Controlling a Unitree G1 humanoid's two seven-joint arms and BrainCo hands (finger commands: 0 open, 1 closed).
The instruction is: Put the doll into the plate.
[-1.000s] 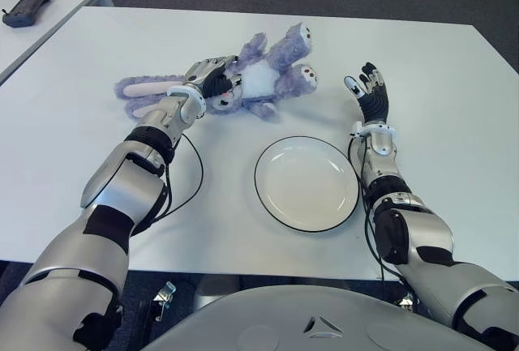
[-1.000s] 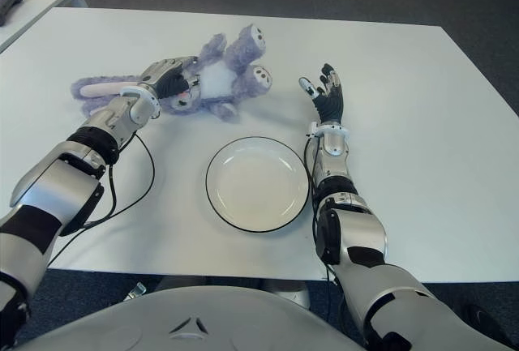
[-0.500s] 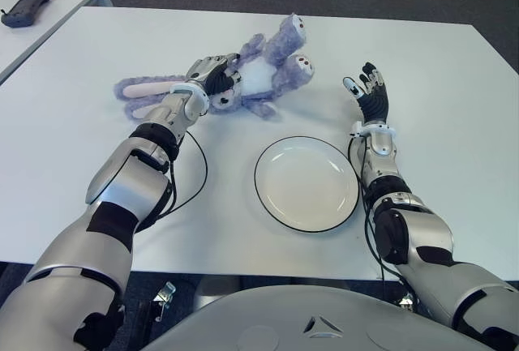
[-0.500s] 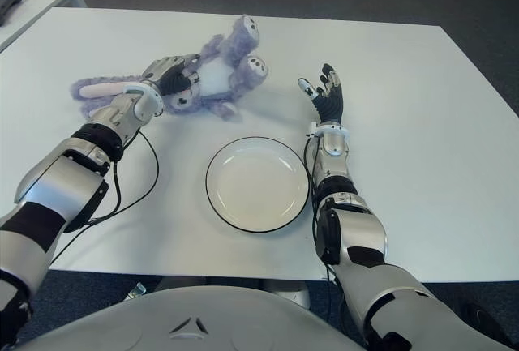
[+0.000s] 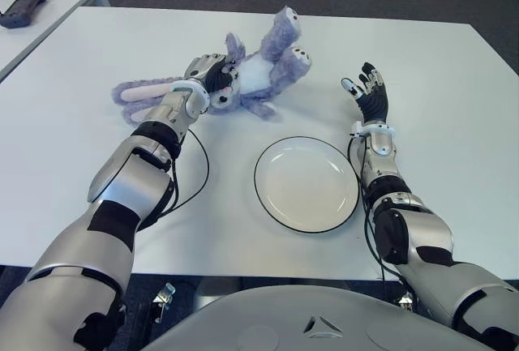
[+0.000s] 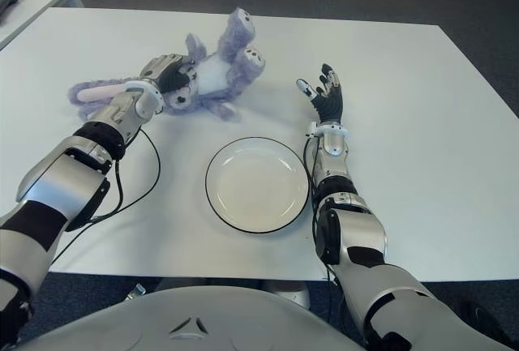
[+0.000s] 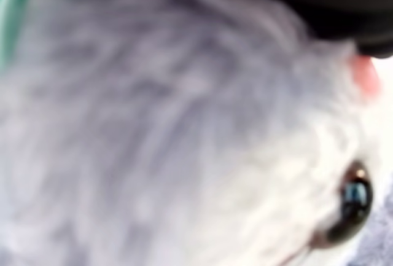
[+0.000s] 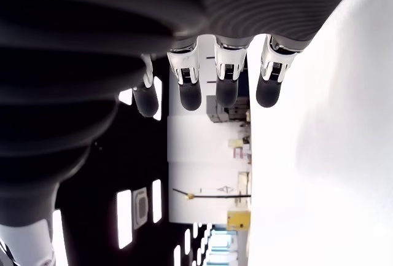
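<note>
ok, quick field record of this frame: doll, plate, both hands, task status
doll: purple and white plush, on the table beyond the plate, legs tipped up
plate: white with a dark rim, nothing in it, near the table's front edge
left hand: fingers closed on the doll's head end
right hand: fingers spread, holding nothing, right of the doll and beyond the plate's right side
status: doll grasped, not yet in the plate
other: dark controller on a second table, far left

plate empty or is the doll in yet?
Empty. The round white plate is bare; the purple plush doll is beyond it, in the left hand.
</note>
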